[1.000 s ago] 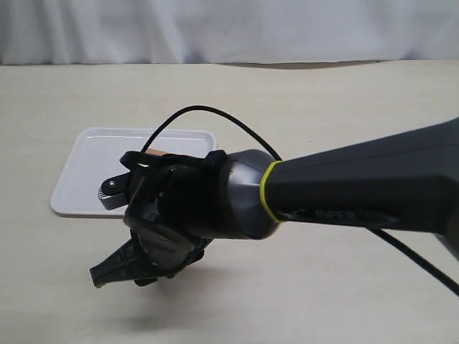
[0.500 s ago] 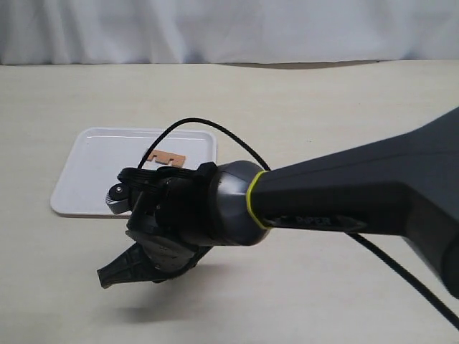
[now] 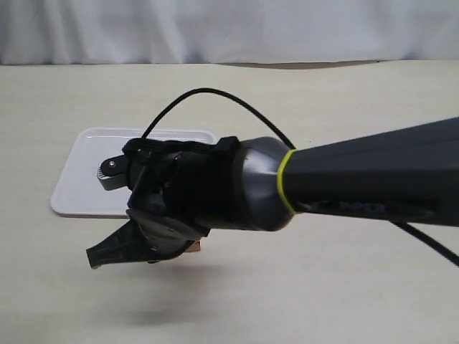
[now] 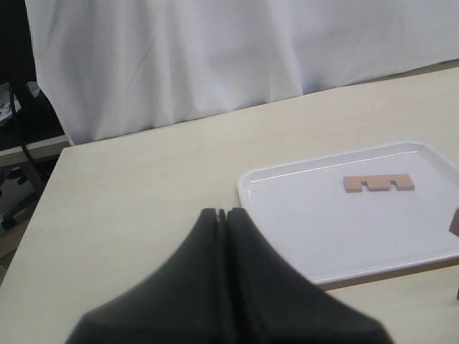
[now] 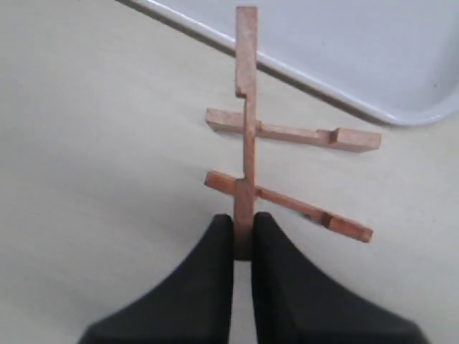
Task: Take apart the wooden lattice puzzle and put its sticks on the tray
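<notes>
One broad pale table [image 3: 344, 107] carries everything, and the right arm [image 3: 373, 190] reaches across it to the left side of the exterior view, hiding part of the tray [image 3: 75, 183], which lies flat and white there. The left gripper [image 4: 221, 213] hangs just off the tray's rim, its fingers pressed together on nothing. The right gripper [image 5: 244, 222] pinches the end of one bar of the wooden lattice puzzle [image 5: 248, 150], of which two other bars lie loose just outside the tray's rounded corner, on bare table. Whether it touches the surface I cannot tell. The held stick [image 5: 246, 43] stands edge-on between the pads, and two loose sticks [image 5: 294, 134] lie on the table below it, the one nearer the gripper skewed. A fourth stick [image 4: 378, 183] lies loose on the tray. The step in hand looks like carrying the held stick to the tray. To do it well, the right gripper should bring the stick well over the tray. It should then let the stick go there. The skewed bar already lies on the table, so it can wait until the held one is on the tray.
</notes>
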{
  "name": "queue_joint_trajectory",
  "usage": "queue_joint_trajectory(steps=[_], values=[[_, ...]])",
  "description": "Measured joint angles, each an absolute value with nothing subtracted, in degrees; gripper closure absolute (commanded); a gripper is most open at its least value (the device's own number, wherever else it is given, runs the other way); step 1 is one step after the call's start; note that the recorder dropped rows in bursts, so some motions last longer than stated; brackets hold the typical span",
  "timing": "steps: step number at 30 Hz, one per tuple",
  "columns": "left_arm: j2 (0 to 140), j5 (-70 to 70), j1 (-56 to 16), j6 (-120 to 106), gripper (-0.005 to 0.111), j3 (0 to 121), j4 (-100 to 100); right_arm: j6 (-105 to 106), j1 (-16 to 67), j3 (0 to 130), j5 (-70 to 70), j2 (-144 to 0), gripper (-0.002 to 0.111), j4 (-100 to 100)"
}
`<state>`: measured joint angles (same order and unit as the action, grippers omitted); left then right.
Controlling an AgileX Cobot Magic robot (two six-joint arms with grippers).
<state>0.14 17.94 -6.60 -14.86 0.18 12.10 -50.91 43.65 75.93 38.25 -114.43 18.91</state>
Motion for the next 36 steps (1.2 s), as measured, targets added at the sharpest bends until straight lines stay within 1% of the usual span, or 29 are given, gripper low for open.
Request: queue_joint_trajectory(steps=[7, 12, 18, 20, 21, 22, 23, 24, 25, 26, 27, 28, 29, 30, 36], values=[[0.1, 17.9, -6.6, -14.9, 0.107, 0.2, 12.1, -46.0, 43.6, 78.4, 38.7, -110.7, 0.104, 27.4], [0.1, 17.9, -6.6, -14.9, 0.107, 0.2, 12.1, -42.0, 43.6, 79.6, 38.5, -110.8, 0.104, 41.4], [0.1, 17.9, -6.6, -14.9, 0.107, 0.2, 12.1, -41.1, 43.6, 82.1, 38.5, -115.9, 0.104, 57.9], [0.1, 17.9, -6.6, -14.9, 0.107, 0.2, 12.1, -41.1, 43.6, 84.6, 39.0, -120.0, 0.104, 63.3], [0.1, 17.9, -6.6, -14.9, 0.107, 0.2, 12.1, -41.1, 43.6, 85.7, 39.5, -121.6, 0.102, 65.0], [0.1, 17.9, -6.6, -14.9, 0.107, 0.2, 12.1, -41.0, 43.6, 88.1, 41.0, -124.8, 0.099, 67.1], [0.1, 17.9, -6.6, -14.9, 0.107, 0.2, 12.1, -41.0, 43.6, 89.1, 41.9, -126.4, 0.089, 67.8], [0.1, 17.9, -6.6, -14.9, 0.107, 0.2, 12.1, -41.0, 43.6, 91.6, 44.9, -129.7, 0.084, 69.5], [0.1, 17.9, -6.6, -14.9, 0.107, 0.2, 12.1, -41.0, 43.6, 92.8, 46.8, -131.0, 0.069, 70.1], [0.1, 17.9, -6.6, -14.9, 0.107, 0.2, 12.1, -41.0, 43.6, 94.7, 50.4, -133.8, 0.063, 70.9], [0.1, 17.9, -6.6, -14.9, 0.107, 0.2, 12.1, -41.0, 43.6, 95.5, 51.7, -134.7, 0.050, 70.9], [0.1, 17.9, -6.6, -14.9, 0.107, 0.2, 12.1, -40.2, 43.6, 96.7, 54.1, -136.2, 0.041, 70.0], [0.1, 17.9, -6.6, -14.9, 0.107, 0.2, 12.1, -38.1, 43.6, 97.4, 54.6, -136.6, 0.038, 67.8], [0.1, 17.9, -6.6, -14.9, 0.107, 0.2, 12.1, -35.4, 43.6, 98.1, 54.6, -136.6, 0.036, 65.1], [0.1, 17.9, -6.6, -14.9, 0.107, 0.2, 12.1, -18.3, 43.6, 103.4, 55.5, -131.6, 0.036, 45.2]])
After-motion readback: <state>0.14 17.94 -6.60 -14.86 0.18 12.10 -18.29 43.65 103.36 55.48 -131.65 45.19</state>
